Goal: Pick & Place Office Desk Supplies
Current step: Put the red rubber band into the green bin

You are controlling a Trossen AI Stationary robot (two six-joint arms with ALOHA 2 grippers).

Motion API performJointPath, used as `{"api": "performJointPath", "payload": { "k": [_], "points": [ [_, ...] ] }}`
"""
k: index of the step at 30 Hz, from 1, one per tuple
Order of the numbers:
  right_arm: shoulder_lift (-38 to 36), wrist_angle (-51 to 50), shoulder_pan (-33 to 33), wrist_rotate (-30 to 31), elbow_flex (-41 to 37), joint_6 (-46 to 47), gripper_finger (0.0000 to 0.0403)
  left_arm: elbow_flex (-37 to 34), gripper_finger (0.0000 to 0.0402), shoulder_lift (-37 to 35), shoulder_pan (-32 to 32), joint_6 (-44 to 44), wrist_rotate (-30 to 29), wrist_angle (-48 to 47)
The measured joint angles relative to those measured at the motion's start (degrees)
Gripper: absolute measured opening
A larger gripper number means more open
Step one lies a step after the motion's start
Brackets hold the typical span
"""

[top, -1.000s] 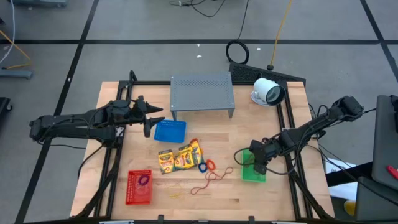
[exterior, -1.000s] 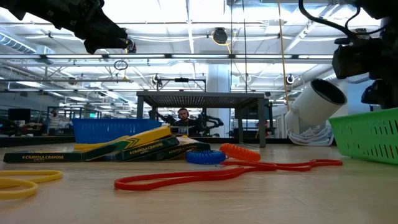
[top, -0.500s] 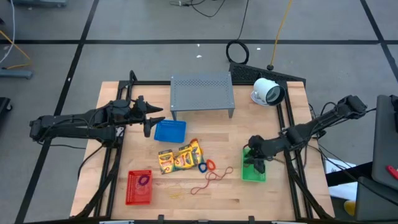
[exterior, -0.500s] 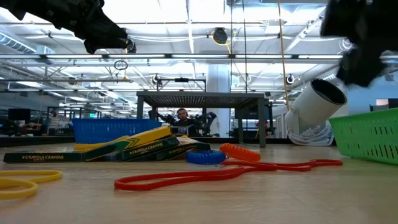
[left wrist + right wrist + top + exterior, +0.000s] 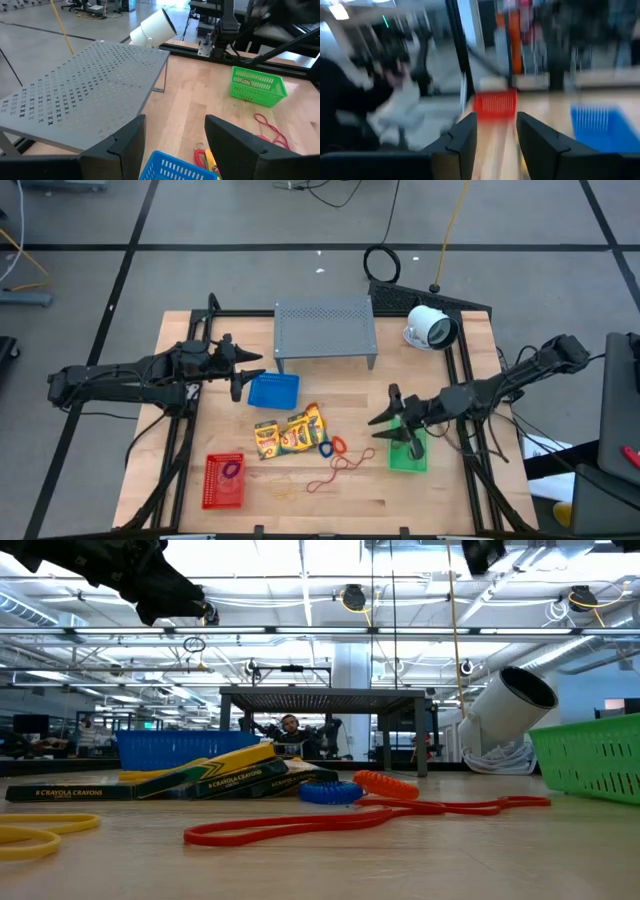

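red basket (image 5: 224,481): holds purple band (image 5: 232,471) | green basket (image 5: 408,451): red band inside | blue basket (image 5: 273,391): contents indiscernible | left gripper (image 5: 243,369), right gripper (image 5: 388,423): fingers apart, holding nothing

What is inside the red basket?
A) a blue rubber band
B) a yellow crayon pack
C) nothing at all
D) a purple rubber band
D. From above, the red basket near the front left of the table has a small purple rubber band lying in it. The crayon packs lie out on the wood, in the middle of the table.
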Motion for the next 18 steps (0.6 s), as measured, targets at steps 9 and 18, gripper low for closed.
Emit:
{"api": "performJointPath", "payload": {
  "k": [9, 18],
  "points": [
    [1.9, 13.5, -2.6, 1.7, 0.0, -9.6, 0.0127, 0.0, 0.0214, 0.0, 0.0, -2.5, 0.0, 0.3],
    [5.4, -28.7, -6.5, 4.6, 14.4, -4.8, 0.0128, 0.0, 0.0214, 0.0, 0.0, -3.5, 0.0, 0.4]
  ]
}}
